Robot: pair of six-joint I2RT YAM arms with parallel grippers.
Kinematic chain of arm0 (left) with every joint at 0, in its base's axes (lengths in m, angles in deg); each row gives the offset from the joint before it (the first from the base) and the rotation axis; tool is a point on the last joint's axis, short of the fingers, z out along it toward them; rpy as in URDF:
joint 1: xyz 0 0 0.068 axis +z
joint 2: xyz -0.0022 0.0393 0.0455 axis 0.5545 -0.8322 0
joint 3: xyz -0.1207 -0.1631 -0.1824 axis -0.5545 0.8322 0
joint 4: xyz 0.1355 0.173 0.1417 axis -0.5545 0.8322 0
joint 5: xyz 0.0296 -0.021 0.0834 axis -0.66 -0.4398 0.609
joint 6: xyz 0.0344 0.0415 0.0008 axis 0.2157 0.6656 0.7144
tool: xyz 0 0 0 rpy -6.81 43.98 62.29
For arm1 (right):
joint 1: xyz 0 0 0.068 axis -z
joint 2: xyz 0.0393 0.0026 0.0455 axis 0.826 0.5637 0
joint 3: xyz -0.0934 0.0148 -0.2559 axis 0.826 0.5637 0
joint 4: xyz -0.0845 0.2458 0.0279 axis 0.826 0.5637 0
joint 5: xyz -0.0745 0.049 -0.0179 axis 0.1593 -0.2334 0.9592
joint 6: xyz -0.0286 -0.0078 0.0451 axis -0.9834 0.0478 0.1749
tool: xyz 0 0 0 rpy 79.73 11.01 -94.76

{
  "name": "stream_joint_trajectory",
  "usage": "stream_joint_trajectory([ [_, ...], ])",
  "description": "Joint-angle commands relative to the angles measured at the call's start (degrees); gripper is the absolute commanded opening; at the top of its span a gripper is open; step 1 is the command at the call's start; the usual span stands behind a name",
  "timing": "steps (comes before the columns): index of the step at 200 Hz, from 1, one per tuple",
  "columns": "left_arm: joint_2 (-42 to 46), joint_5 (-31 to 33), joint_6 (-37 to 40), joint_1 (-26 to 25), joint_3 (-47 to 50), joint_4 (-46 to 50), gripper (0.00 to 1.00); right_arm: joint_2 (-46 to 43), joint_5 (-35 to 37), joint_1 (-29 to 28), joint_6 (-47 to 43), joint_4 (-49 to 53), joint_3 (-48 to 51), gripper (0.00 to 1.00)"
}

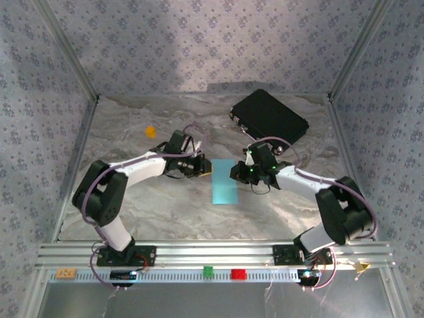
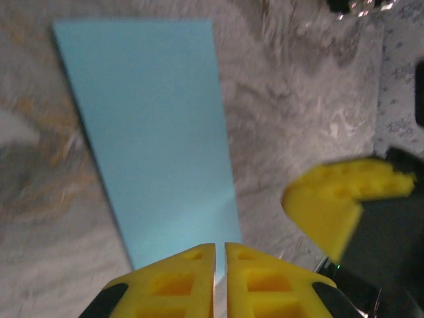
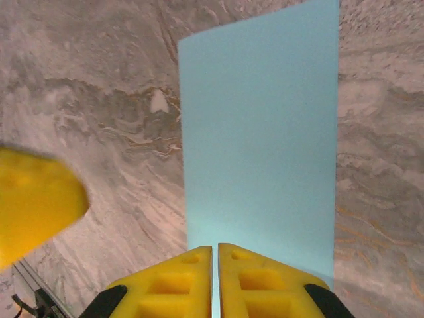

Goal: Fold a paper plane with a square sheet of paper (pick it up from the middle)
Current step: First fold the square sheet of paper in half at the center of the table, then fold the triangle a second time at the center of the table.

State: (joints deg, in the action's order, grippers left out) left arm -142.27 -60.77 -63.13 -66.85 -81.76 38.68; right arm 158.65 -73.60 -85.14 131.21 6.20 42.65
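Observation:
The sheet of paper (image 1: 224, 181) is light blue and lies flat on the marble table as a tall, narrow rectangle; no paper plane shape shows. My left gripper (image 1: 202, 167) is at its upper left edge and my right gripper (image 1: 237, 173) at its upper right edge, facing each other. In the left wrist view the yellow fingers of the left gripper (image 2: 220, 248) stand almost together, a hairline slit between them, just past the edge of the paper (image 2: 152, 132). The right gripper (image 3: 215, 250) looks the same, its tips over the edge of the paper (image 3: 265, 132). Neither visibly pinches it.
A black rectangular case (image 1: 268, 116) lies at the back right, behind the right arm. A tiny orange cube (image 1: 151, 131) sits at the back left. Patterned walls and metal rails close the table in. The right gripper's yellow finger (image 2: 331, 199) crosses the left wrist view.

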Motion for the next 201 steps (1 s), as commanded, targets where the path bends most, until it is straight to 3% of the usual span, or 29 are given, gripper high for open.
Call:
stream_joint_trajectory([
  [1,-4.6,-2.3,-0.8,-0.2,-4.9,-0.6,0.12,-4.6,3.6,0.4,3.5,5.4,3.9,0.13],
  [110,-19.9,-4.0,-1.0,1.6,-14.4,-2.3,0.11,-7.5,0.2,-1.1,8.3,4.4,10.6,0.21],
  [201,-21.9,-2.9,-1.6,3.0,-8.5,-4.4,0.09,-5.7,-4.0,-2.3,13.3,-0.6,14.4,0.36],
])
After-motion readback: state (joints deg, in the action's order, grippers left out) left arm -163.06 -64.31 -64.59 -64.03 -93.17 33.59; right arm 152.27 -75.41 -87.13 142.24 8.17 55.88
